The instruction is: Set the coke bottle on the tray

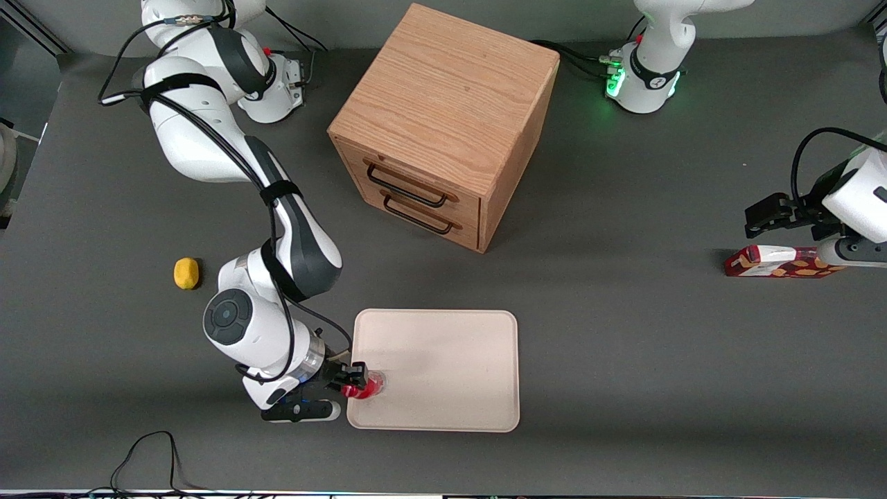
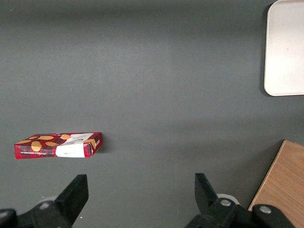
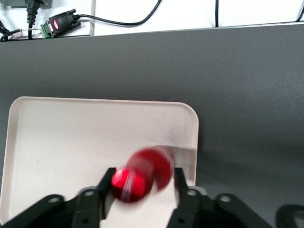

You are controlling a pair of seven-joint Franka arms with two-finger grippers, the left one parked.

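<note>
The coke bottle (image 1: 369, 387), small and red with a red cap, is on the pale cream tray (image 1: 443, 360), at the tray's corner nearest the front camera and the working arm's end. My right gripper (image 1: 355, 378) is at that corner, well above the rim. In the right wrist view the bottle (image 3: 148, 170) is blurred and tilted between the two black fingers (image 3: 107, 183). The gripper (image 3: 142, 184) is open, with the jaws standing wider than the bottle. The tray (image 3: 71, 137) spreads out under it. An edge of the tray also shows in the left wrist view (image 2: 285, 47).
A wooden drawer cabinet (image 1: 443, 125) stands farther from the front camera than the tray. A yellow lemon (image 1: 186, 272) lies beside the working arm. A red snack box (image 1: 776, 262) lies toward the parked arm's end and shows in the left wrist view (image 2: 59, 145). Cables (image 3: 118, 21) run along the table edge.
</note>
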